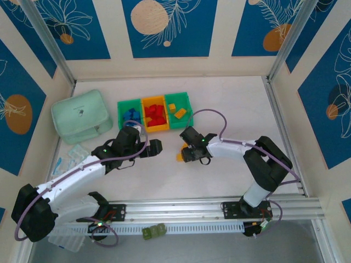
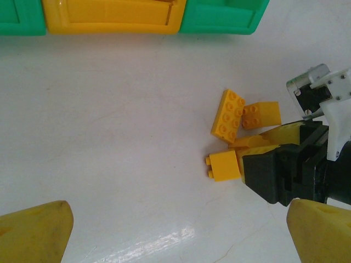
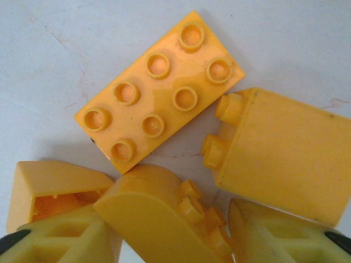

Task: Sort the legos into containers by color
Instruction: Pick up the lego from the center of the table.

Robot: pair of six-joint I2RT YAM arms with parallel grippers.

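Top external gives me the white table [image 1: 230, 109], a mint pouch [image 1: 79, 115] back left, and beside it the 3 containers [image 1: 120, 112] in a row. They hold blue legos [image 1: 130, 114], red legos [image 1: 156, 115] and yellow legos [image 1: 176, 111]. My left gripper [image 2: 181, 219] hovers with its fingers spread wide. My right gripper [image 3: 164, 235] is down among 4 loose yellow bricks [image 3: 159, 93] on the table in front of the containers. Its fingers flank a curved brick [image 3: 159, 213]; I cannot tell whether it is pinched.

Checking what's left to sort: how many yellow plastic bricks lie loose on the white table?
4, clustered by the right pincer: a flat eight-stud yellow brick, a boxy one beside it, a sloped one, and a rounded one between the pincer's jaws. More may hide beneath it.
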